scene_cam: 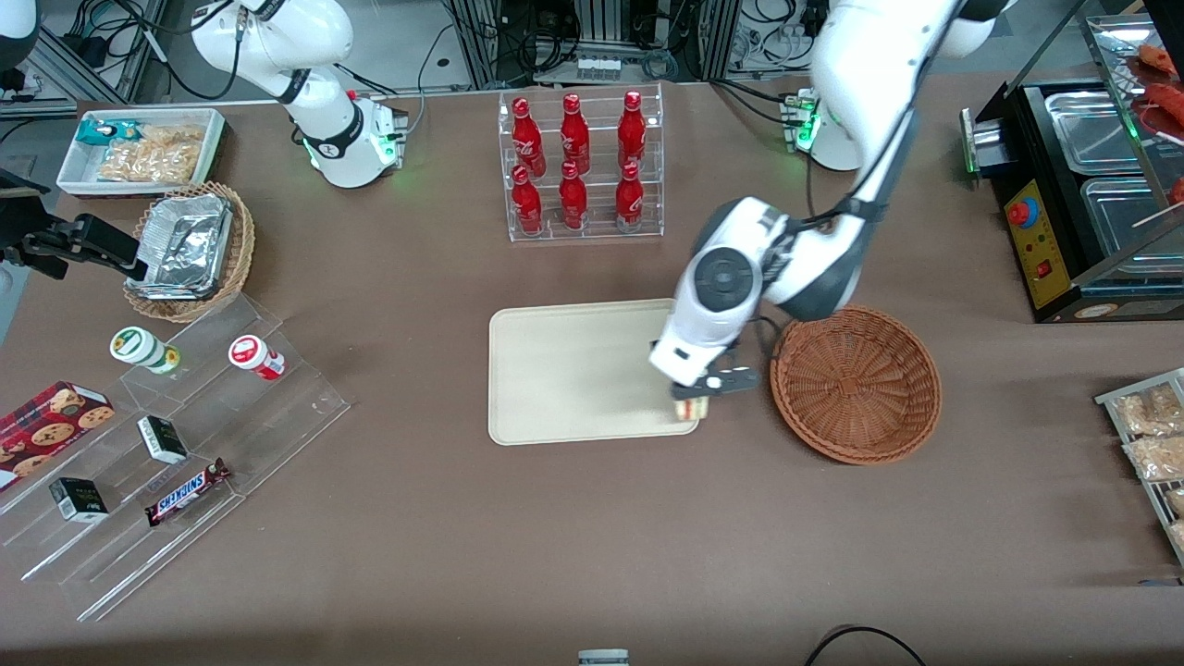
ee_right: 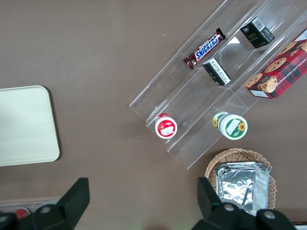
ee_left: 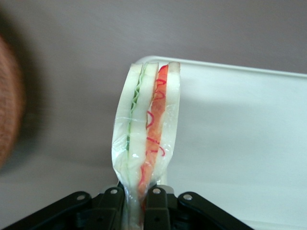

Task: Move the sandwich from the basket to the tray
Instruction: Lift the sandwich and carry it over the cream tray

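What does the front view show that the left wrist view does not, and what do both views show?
Only the front view shows the round reddish-brown woven wicker basket whole and empty, the clear rack of red bottles, and the left arm's claw over the corner of the flat beige rectangular tray nearest the basket. Only the left wrist view shows the black fingers shut on the wrapped sandwich wedge of pale bread, with its red and green filling layers clear. Both show the sandwich in the claw at the tray's corner.
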Robot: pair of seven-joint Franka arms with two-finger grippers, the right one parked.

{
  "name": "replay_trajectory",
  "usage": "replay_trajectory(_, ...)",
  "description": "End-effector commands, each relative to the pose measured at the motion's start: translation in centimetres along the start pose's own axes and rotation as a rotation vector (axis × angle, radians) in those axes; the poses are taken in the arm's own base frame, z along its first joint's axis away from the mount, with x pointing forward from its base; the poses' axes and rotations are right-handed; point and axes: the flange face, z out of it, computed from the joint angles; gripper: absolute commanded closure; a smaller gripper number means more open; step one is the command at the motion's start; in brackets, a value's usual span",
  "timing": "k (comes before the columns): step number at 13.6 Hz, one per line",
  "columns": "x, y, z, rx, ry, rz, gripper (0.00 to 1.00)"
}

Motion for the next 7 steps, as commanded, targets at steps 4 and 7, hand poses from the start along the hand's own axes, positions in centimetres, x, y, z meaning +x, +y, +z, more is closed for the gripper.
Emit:
replay_trajectory(4,-4.2,9.5,1.6,-0.013,-0.012,-0.039,0.99)
replay_trajectory(7,-5.1,11.9,2.8,-0.024,-0.015,-0.028,0.99)
